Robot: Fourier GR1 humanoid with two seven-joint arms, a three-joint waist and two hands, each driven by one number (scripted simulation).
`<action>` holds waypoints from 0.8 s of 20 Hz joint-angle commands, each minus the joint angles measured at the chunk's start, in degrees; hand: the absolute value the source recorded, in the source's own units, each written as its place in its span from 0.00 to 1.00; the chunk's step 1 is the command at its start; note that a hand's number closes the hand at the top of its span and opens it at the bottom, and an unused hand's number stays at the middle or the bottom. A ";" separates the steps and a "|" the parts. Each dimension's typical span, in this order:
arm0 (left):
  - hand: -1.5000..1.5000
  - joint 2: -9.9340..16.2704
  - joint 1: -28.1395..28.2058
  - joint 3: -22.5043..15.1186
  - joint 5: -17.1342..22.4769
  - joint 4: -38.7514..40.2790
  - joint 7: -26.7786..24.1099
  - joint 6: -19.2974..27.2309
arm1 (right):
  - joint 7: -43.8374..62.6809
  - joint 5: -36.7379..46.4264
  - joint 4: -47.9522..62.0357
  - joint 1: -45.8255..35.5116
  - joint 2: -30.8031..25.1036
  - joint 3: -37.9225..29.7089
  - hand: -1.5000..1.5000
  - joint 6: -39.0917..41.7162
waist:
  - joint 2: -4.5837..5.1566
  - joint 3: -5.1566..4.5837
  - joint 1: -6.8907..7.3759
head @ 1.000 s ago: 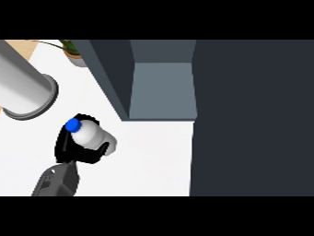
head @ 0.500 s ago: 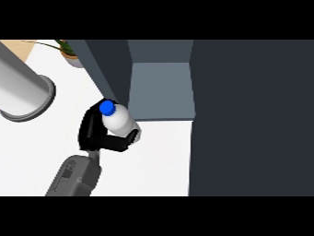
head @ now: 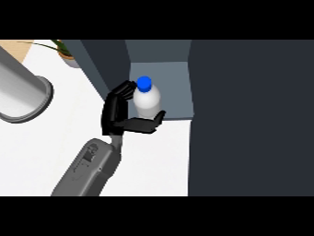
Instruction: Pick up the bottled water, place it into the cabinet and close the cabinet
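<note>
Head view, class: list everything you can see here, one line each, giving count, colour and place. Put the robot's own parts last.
bottle: one, white with a blue cap, at the cabinet's open front, held in the hand
cabinet: one, dark grey with a lighter grey inside, right half of the view
counter: one, white, left and centre
cylinder: one, grey, upper left on the counter
plant: one, green leaves in a brownish pot, top left by the cabinet
forearm: one, grey, rising from the lower edge
left hand: one, black, curled round the bottle
</note>
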 commanded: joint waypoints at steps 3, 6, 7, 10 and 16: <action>1.00 -0.03 -8.00 -0.47 -1.73 6.72 4.01 7.86 | 0.86 -6.10 -8.65 4.49 2.74 -1.45 0.00 0.83 | -0.11 0.03 -0.64; 1.00 -0.03 -14.07 -1.13 1.02 15.34 2.99 9.39 | 3.39 -5.47 -4.45 -1.59 -0.50 0.15 0.00 -1.10 | 0.41 0.01 -0.51; 1.00 -0.03 -13.48 -1.17 0.81 15.02 3.63 9.54 | 4.74 -9.15 -8.40 0.40 -0.89 -1.57 0.00 -3.13 | 0.32 -0.03 -0.53; 1.00 -0.03 -16.04 -3.53 4.26 17.33 2.00 10.97 | 5.87 -10.60 -8.11 0.62 -2.03 -2.13 0.00 -2.70 | 0.34 -0.04 -0.81; 1.00 -0.03 -23.22 -0.61 6.72 27.91 -0.32 10.34 | 4.41 -11.72 -6.64 0.60 -1.44 -1.35 0.00 -0.96 | 0.63 -0.05 -1.58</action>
